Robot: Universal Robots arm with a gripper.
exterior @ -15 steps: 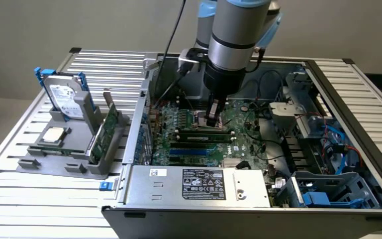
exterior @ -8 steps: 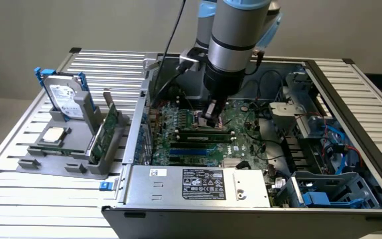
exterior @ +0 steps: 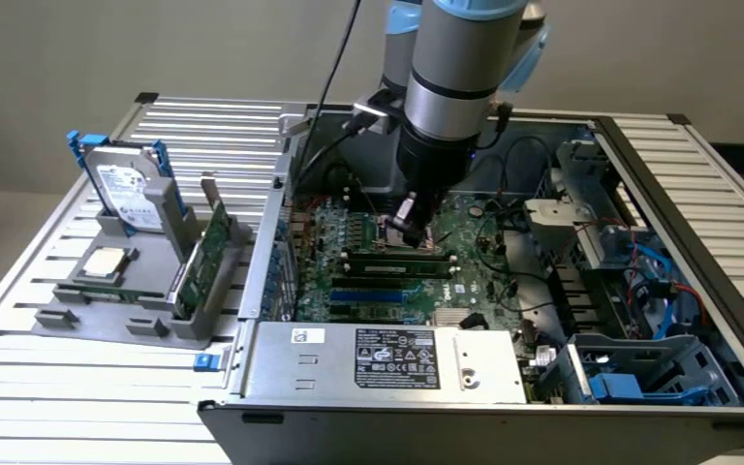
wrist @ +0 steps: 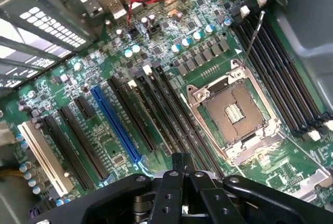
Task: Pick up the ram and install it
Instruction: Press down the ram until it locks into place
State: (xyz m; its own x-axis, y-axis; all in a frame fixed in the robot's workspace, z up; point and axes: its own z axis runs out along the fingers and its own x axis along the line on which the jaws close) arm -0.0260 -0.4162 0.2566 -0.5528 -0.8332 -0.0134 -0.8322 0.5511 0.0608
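Closed, with fingertips pressed together and nothing gripped between them: end effector (exterior: 411, 231) lowered into the open computer case (exterior: 346, 412), tip down on the memory slots of the motherboard (exterior: 482, 281).

Ram (exterior: 395, 258) lying lengthwise in one of the black slots just below that tip, a thin green strip with dark chips, seemingly touched from above by the closed fingers. Judged from this: picked up and brought to its slot already, with seating under way or near its end. Impossible to say whether fully clicked home, since the latches at the slot ends are too small to read.

Well apart, toward the desk (exterior: 49, 397) edge at the exterior view's left: grey holder (exterior: 88, 320) carrying the hard drive (exterior: 124, 189) with blue rails and the upright expansion card (exterior: 206, 260), both untouched.

From the wrist: closed fingertips over the long dark slots beside the empty CPU socket (wrist: 234, 112), blue expansion slot (wrist: 115, 125) further off. Ram itself hard to pick out there among the dark slots, with the contact point masked by the end effector's own black body. In the exterior view, slot ends nearest the arm hidden behind it, and case interior partly cut off by the power supply (exterior: 386, 360).
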